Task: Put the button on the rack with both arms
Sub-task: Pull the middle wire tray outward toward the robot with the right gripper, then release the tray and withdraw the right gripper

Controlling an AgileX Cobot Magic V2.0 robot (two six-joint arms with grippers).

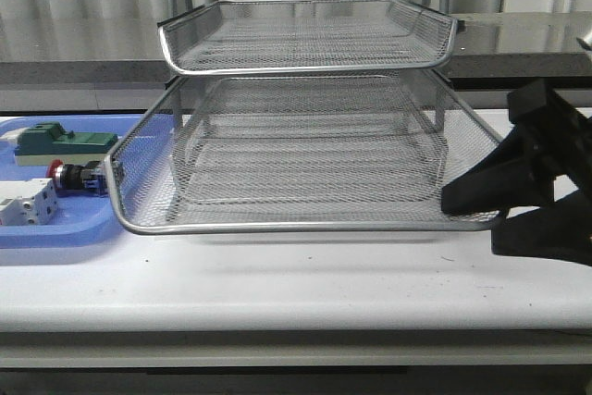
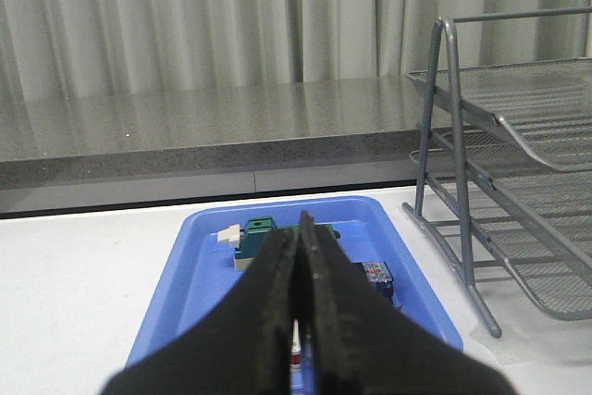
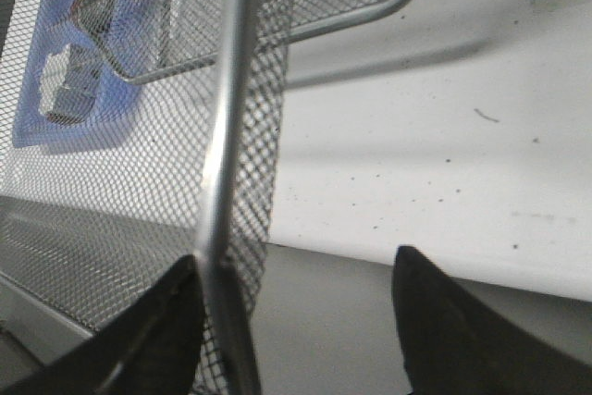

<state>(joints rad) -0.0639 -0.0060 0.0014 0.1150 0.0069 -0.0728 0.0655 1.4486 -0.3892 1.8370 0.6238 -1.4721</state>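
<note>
The button point(image 1: 72, 174) lies on its side in the blue tray point(image 1: 55, 228) at the desk's point(image 1: 296, 284) left, long axis left to right, red head pointing left, just beside the rack's point(image 1: 305, 150) lower tier. The left pincer point(image 2: 298, 321) is held level, back from the tray, fingers pressed together, empty. The right pincer point(image 3: 301, 321) is spread wide around the tier's rim wire.
</note>
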